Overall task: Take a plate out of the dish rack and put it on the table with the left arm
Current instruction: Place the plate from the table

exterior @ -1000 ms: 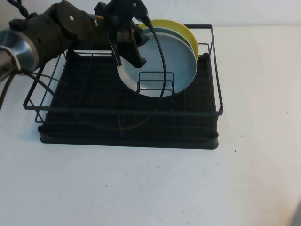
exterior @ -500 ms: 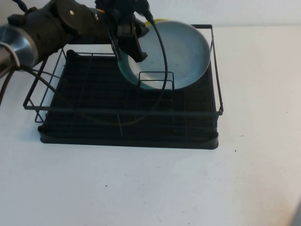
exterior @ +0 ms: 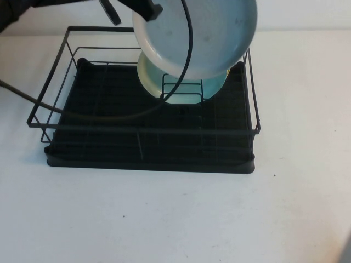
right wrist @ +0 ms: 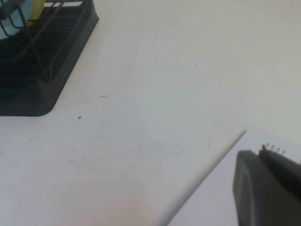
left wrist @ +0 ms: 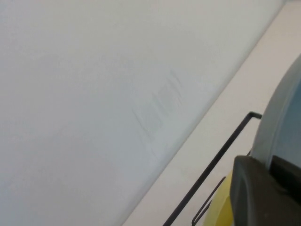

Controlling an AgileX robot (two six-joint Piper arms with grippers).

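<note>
My left gripper [exterior: 149, 7] is at the top edge of the high view, shut on the left rim of the pale grey-blue plate [exterior: 200, 35]. It holds the plate tilted in the air above the back of the black dish rack [exterior: 142, 143]. In the left wrist view a black finger [left wrist: 256, 195] clamps the plate's rim [left wrist: 281, 127]. A teal plate [exterior: 184, 92] and a yellow plate [left wrist: 220, 207] still stand in the rack's wire holder [exterior: 182, 89]. My right gripper [right wrist: 270, 188] is shut and empty, low over the white table [right wrist: 155, 94], right of the rack.
The rack's top wire frame [exterior: 253, 93] rings the plates under the lifted plate. A black cable [exterior: 186, 60] hangs across the plate. White table [exterior: 164, 219] lies in front of and to the right of the rack. A white sheet edge [right wrist: 207, 183] lies by the right gripper.
My left gripper has lifted the grey-blue plate up and out of the holder, tilting it flatter. The arm has risen mostly out of the high view. The teal plate now shows.
</note>
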